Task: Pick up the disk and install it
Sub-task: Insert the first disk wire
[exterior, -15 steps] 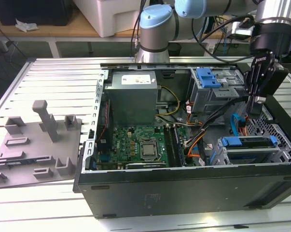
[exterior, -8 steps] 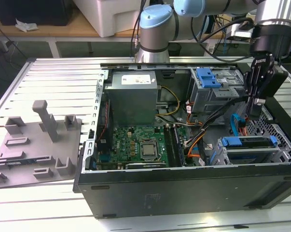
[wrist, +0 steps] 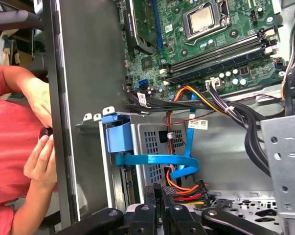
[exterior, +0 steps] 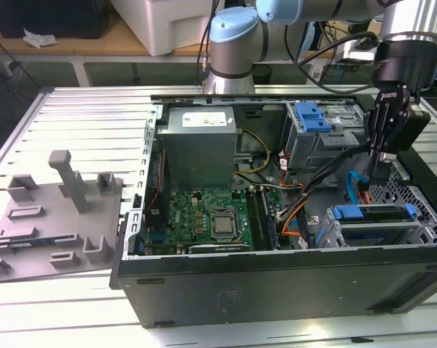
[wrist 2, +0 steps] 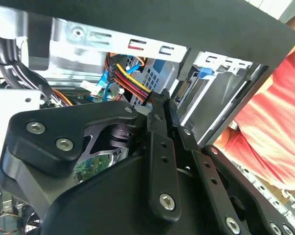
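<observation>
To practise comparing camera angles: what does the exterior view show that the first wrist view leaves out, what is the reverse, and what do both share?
Exterior view: the grey fixture plate beside the case, on the exterior view's left, and the grey power-supply box. First wrist view: a person's hand outside the case wall. Shared: the motherboard, the blue flat cable and the gripper inside the case.

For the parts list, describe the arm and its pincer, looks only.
The arm is silver tubing with rounded light-blue joint caps. The pincer is matt black, with small white lettering on its body; its slim linked fingers carry silver screws. Black cables run near its wrist.
</observation>
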Motion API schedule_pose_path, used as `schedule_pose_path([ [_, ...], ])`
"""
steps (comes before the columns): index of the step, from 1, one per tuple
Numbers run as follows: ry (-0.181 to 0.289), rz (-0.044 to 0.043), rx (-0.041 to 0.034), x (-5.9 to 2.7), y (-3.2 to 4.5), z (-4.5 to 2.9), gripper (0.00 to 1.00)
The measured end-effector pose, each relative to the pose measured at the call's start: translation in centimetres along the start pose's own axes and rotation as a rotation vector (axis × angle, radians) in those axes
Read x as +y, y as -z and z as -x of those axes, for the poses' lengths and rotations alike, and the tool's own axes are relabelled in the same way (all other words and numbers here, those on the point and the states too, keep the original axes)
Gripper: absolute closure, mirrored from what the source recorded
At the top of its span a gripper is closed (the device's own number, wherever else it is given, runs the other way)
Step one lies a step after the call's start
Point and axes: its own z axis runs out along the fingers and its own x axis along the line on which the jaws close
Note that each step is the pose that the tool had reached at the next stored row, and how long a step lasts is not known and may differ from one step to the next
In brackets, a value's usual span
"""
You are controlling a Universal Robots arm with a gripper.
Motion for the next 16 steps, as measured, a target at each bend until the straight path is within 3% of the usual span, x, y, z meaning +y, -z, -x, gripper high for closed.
schedule_pose_path([
  [4, -0.004, -0.0059, -0.0076, 0.12, -0.03, -0.63, 0.83],
  [8, -0.008, -0.0137, -0.0258, 0.16, 0.06, -1.29, 0.83],
  [9, -0.009, -0.0154, -0.0320, 0.16, 0.04, -1.37, 0.83],
  [10, -0.011, -0.0181, -0.0442, 0.16, -0.01, -1.47, 0.83],
  [13, -0.014, -0.0234, -0.0715, 0.15, -0.14, -1.68, 0.83],
  [16, -0.016, -0.0271, -0.0913, 0.14, -0.22, -1.90, 0.83],
])
